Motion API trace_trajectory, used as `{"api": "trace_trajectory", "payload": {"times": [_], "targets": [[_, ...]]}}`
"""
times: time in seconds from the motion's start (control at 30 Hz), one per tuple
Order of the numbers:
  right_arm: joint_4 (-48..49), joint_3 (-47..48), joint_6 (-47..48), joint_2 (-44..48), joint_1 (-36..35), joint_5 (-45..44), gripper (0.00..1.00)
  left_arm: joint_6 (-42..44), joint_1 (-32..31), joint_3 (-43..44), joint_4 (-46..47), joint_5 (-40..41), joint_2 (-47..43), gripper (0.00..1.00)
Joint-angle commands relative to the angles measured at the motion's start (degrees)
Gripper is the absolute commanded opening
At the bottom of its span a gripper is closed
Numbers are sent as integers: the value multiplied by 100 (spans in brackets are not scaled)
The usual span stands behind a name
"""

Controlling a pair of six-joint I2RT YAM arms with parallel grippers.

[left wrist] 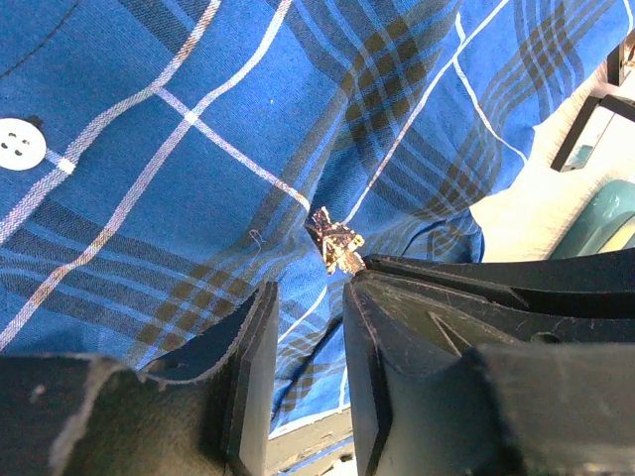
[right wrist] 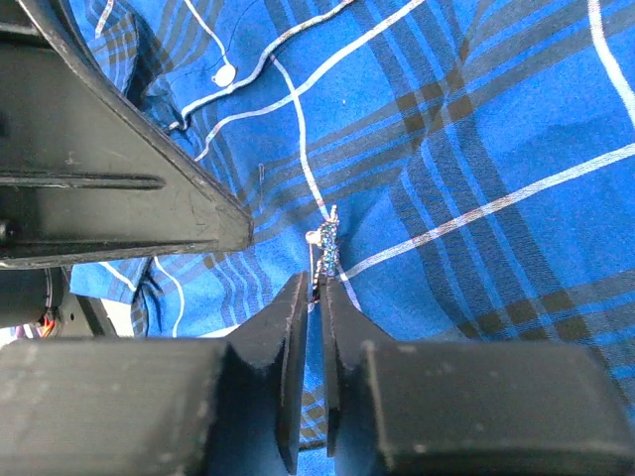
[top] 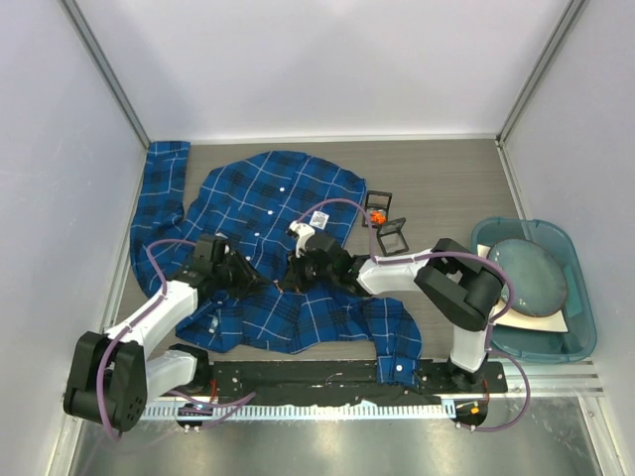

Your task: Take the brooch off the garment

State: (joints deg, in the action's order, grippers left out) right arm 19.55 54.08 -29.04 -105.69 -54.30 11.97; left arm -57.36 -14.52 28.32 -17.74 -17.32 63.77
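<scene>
The blue plaid garment [top: 268, 193] lies spread on the table. The brooch, small and beaded, is pinned to it; it shows in the left wrist view [left wrist: 334, 241] and the right wrist view [right wrist: 326, 243], and as a small glint between the grippers in the top view. My right gripper [right wrist: 315, 286] is shut on the brooch's lower end, over the shirt's middle [top: 296, 273]. My left gripper [left wrist: 310, 293] is open, its fingers a short gap apart on the cloth just beside the brooch, facing the right gripper [top: 248, 276]. The cloth [left wrist: 149, 178] puckers around the pin.
A teal bin [top: 585, 327] holding a grey round thing stands at the right. Two small black frames [top: 394, 236] and an orange item [top: 375, 215] sit just right of the shirt. White walls close in the table on the left, back and right.
</scene>
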Motion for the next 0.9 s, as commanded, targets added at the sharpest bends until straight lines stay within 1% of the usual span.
{"api": "trace_trajectory", "payload": {"times": [0.0, 0.17, 0.33, 0.5, 0.57, 0.73, 0.8, 0.87], "targets": [[391, 23, -58, -57, -19, 166, 18, 173, -42, 174, 306, -105, 13, 34], [374, 41, -49, -84, -19, 96, 20, 278, -59, 130, 244, 18, -49, 32], [277, 93, 3, -180, -19, 60, 24, 366, -121, 183, 183, 80, 21, 33], [260, 155, 12, -277, -19, 166, 23, 410, -270, 245, 192, 150, 144, 36], [242, 172, 21, -268, -19, 166, 20, 454, -349, 245, 183, 159, 197, 36], [-188, 436, 266, -250, -19, 113, 7, 463, -437, 131, 200, 246, 233, 34], [-442, 567, 433, -207, -19, 69, 4, 454, -437, 69, 200, 282, 154, 33], [-609, 664, 548, -180, -19, 69, 4, 463, -446, 43, 209, 317, -82, 33]]}}
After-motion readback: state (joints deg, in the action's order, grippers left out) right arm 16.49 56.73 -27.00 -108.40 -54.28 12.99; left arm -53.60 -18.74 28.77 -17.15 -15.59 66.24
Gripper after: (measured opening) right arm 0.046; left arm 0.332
